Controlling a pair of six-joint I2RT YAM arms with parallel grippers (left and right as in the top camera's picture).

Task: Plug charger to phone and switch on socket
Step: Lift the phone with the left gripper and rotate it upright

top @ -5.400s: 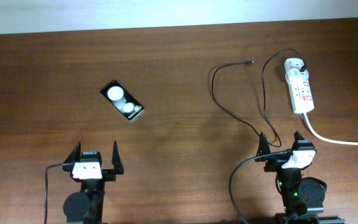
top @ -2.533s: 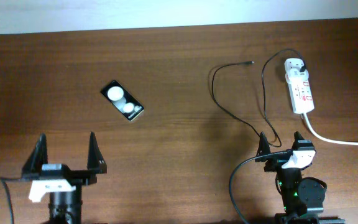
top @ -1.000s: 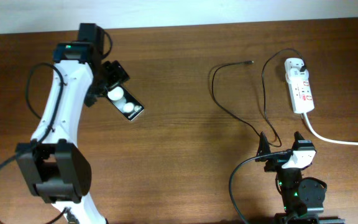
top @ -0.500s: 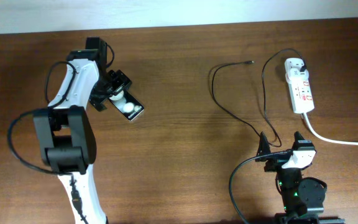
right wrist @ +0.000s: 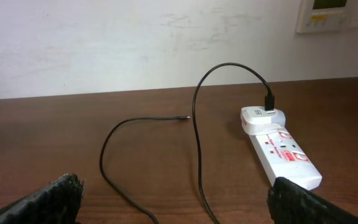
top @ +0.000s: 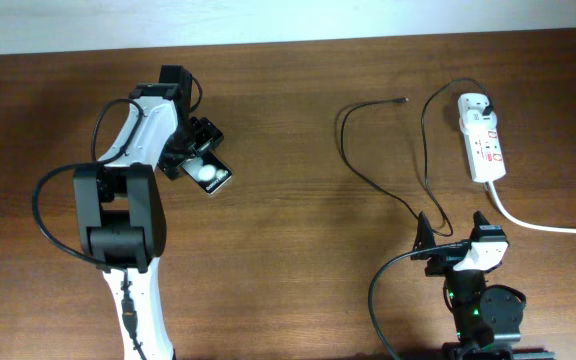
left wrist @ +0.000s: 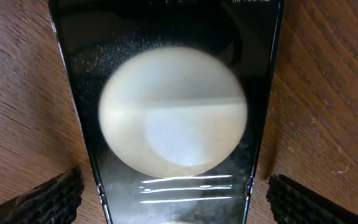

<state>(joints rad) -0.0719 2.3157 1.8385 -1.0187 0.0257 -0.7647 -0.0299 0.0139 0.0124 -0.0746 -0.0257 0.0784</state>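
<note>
Left wrist shows left fingers [left wrist: 42,199] wide astride the phone [left wrist: 173,112], not touching; right fingers [right wrist: 48,199] wide, empty.

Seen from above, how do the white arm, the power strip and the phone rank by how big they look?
1. The left arm, clearly largest.
2-3. The power strip and phone: unsure, the end effector hides part of the phone.
</note>
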